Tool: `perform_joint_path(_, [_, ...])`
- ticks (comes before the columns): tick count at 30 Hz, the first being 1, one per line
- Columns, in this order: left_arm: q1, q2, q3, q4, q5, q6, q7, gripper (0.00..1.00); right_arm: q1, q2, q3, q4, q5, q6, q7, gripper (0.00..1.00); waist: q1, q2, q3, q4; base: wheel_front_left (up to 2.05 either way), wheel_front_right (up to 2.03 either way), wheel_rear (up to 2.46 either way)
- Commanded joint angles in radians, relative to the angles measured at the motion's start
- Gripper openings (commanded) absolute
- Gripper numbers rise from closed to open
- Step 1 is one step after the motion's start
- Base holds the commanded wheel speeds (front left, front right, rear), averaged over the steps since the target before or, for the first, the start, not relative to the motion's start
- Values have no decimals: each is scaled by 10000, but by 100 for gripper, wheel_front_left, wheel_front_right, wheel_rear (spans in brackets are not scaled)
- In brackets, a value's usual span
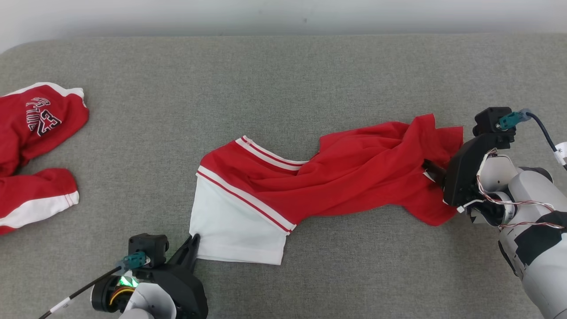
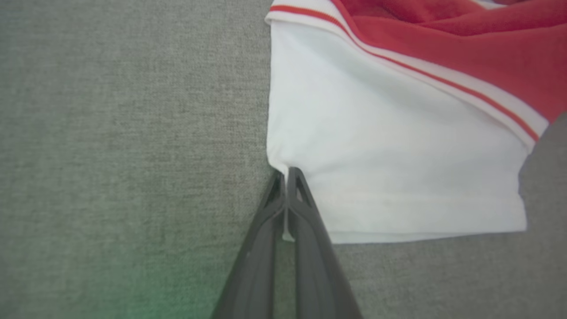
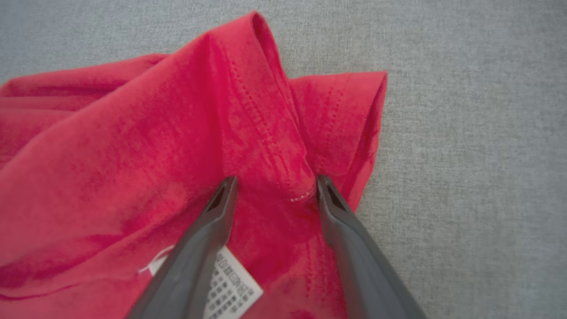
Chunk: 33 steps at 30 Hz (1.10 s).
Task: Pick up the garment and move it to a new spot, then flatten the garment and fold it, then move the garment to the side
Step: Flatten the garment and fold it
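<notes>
While the garment [image 1: 336, 177] is laid stretched across the middle of the grey table [image 1: 283, 71], it is gripped at one end and straddled at the other. Its white panel, edged with red and white stripes, is seen at the end nearer the left arm. Its rumpled red part is spread toward the right arm.

The left gripper [image 1: 194, 241] is placed at the near corner of the garment's white panel and is pressed shut. In the left wrist view a sliver of white cloth is pinched between its fingers [image 2: 261, 248].

The right gripper [image 1: 426, 165] is set at the garment's opposite, red end. There its fingers [image 3: 203, 248] are held apart, and a stitched fold of red hem is seen raised between the tips. The fold is not squeezed. A white label [image 3: 230, 288] on the garment is partly covered by one finger.

Well apart from the garment, beyond its white end, another garment [image 1: 35, 128] in red and white, printed with 23, is laid crumpled on the table.
</notes>
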Motion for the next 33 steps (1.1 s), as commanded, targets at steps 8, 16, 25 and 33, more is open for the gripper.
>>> perform_joint_path(8, [61,133,-2,313,-142,212,104,0,172,-211,729,-473,262,-29,73,87,0,0,-102,-236,0,0,0])
perform_joint_path(16, [27,194,-42,315,-245,213,145,0,383,-255,1207,-913,503,-29,59,72,0,0,-206,-362,0,0,0])
perform_joint_path(25, [240,278,-152,163,-260,237,164,0,140,-243,1022,-181,344,-29,-314,46,0,0,-197,-205,0,0,0])
perform_joint_path(33, [310,378,-138,149,-301,302,115,0,-118,-40,1091,253,179,-29,-609,0,0,0,-246,-91,0,0,0])
